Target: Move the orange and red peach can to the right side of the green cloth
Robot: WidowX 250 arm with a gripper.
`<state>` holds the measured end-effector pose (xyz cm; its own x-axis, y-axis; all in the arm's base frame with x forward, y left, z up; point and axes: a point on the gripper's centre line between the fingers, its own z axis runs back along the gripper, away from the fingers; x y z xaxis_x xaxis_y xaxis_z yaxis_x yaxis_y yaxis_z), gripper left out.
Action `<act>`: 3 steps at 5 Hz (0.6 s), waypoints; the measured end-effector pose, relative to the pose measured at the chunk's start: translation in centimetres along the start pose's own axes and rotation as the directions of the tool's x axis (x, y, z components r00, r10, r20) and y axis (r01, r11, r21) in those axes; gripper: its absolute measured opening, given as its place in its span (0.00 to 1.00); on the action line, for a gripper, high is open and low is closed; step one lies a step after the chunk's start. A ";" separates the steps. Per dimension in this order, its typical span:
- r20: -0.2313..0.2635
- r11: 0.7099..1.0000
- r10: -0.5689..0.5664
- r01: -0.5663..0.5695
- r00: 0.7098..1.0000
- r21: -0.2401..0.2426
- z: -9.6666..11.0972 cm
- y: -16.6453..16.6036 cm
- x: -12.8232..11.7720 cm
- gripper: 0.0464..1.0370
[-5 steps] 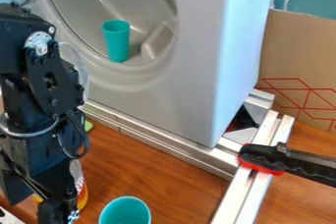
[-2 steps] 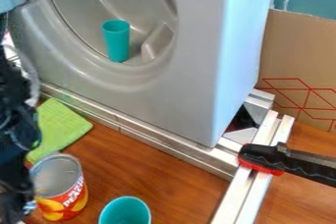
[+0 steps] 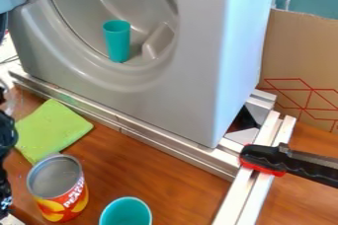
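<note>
Swung farther toward the view's left edge with the arm (image 3: pixel 5 132), fully uncovering the green cloth (image 3: pixel 51 129); left the can (image 3: pixel 58 188) undisturbed and better exposed. Standing upright on the worktop (image 3: pixel 161 172), just right of the arm in view. Cannot tell how far open at the arm's end, or whether gripping anything.

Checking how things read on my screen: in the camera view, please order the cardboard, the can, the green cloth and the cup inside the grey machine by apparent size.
Largest: cardboard
Next, too alike to rank: can and green cloth
Smallest: cup inside the grey machine
</note>
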<state>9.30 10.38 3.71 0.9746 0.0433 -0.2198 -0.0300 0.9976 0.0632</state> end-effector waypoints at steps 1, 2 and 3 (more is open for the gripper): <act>0.002 1.000 0.009 -0.009 1.000 -0.030 -0.4 1.1 0.4 0.96; 0.025 0.999 -0.010 0.011 1.000 -0.053 -0.2 0.9 0.8 0.96; 0.038 0.998 -0.043 0.045 0.998 -0.054 0.0 0.0 1.6 0.96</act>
<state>10.85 10.44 3.37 0.9827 -0.0016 -0.1854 0.0018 1.0000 0.0007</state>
